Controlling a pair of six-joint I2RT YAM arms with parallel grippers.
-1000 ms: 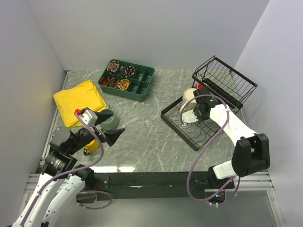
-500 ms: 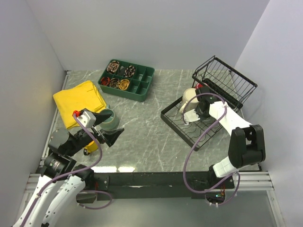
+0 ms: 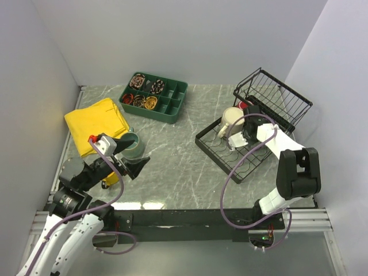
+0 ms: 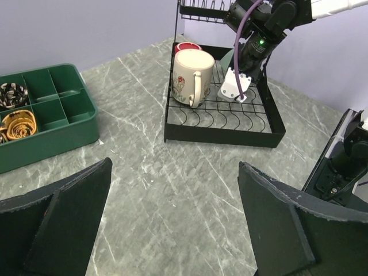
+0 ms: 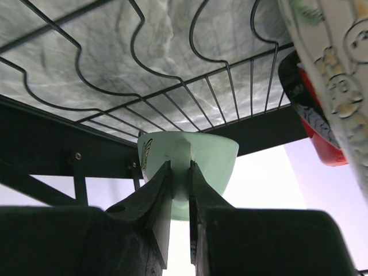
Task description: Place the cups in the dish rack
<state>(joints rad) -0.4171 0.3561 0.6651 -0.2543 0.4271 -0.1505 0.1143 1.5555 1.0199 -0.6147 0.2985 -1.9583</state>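
Observation:
My right gripper (image 5: 179, 167) is shut on the handle of the small pale teal cup (image 5: 201, 155), holding it tilted just over the dish rack (image 3: 202, 141) base. The same cup (image 4: 236, 89) shows pale in the left wrist view. A cream cup (image 3: 232, 118) stands upright in the rack, with a red cup (image 3: 242, 105) behind it. My left gripper (image 3: 133, 155) hangs open over bare table, empty, beside the grey-green cup (image 3: 131, 144). A yellow cup (image 3: 109, 181) peeks out from under the left arm.
A dark green compartment tray (image 3: 172, 106) with small items sits at the back centre. A yellow cloth (image 3: 95, 123) lies at the left. The rack's raised wire basket end (image 3: 276, 98) stands at the far right, near the wall.
The right arm has swung its elbow round and carried the teal cup slightly towards the back of the rack. The left gripper barely moved and stayed open.

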